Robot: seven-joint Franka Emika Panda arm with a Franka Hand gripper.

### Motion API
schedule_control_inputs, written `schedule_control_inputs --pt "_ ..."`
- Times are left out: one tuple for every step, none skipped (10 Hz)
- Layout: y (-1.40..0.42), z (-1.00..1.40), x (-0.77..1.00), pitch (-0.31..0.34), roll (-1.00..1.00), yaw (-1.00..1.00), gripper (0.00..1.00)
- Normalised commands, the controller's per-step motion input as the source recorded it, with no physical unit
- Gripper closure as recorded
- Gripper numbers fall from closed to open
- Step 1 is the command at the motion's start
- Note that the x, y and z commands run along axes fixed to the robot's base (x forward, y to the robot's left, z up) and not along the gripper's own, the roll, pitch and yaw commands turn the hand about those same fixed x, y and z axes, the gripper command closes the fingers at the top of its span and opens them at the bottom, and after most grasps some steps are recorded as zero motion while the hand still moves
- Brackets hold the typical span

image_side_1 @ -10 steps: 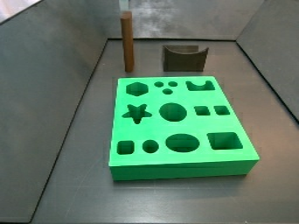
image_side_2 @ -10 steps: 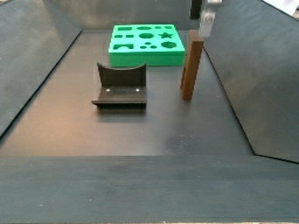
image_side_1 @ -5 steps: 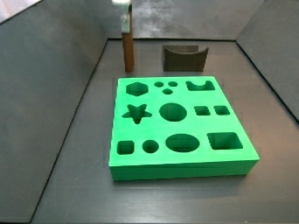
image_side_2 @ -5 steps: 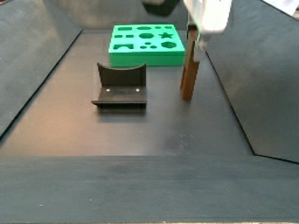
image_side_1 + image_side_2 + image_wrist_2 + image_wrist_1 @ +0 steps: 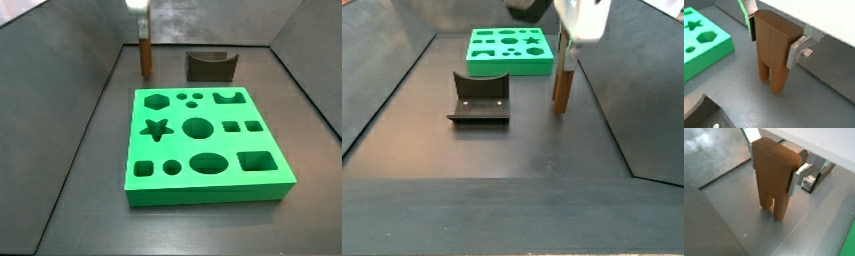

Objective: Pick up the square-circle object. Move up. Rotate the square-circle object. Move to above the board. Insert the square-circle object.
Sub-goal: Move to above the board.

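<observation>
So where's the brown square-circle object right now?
The square-circle object stands upright between the end effector fingers, prongs down. In a side view it is right of the fixture, in front of the board.

The brown piece [image 5: 773, 178] stands upright, a flat slab with its two prongs pointing down toward the floor and its top end clamped between the tool [image 5: 774, 165] plates. In a side view the piece [image 5: 563, 88] stands near the right wall, well apart from the board [image 5: 510, 50]. The board [image 5: 207, 140] is thick, bright green, and lies flat, its cut-outs facing up: star, hexagon, circles, squares, oval.
</observation>
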Motion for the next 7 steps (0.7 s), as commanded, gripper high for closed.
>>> schedule_control_inputs --pt "0.14 1.00 -0.15 0.037 -0.06 -0.06 1.00" --pt "0.14 1.00 -0.14 0.038 -0.04 -0.05 1.00" --pt "0.14 1.00 -0.14 0.037 -0.03 -0.05 1.00" --pt "0.13 1.00 -0.13 0.035 -0.01 -0.04 1.00" --pt "0.13 1.00 -0.13 0.041 0.00 -0.04 1.00" --pt "0.12 1.00 -0.12 0.045 0.01 -0.04 1.00" --pt "0.12 1.00 -0.11 0.054 0.01 -0.04 1.00"
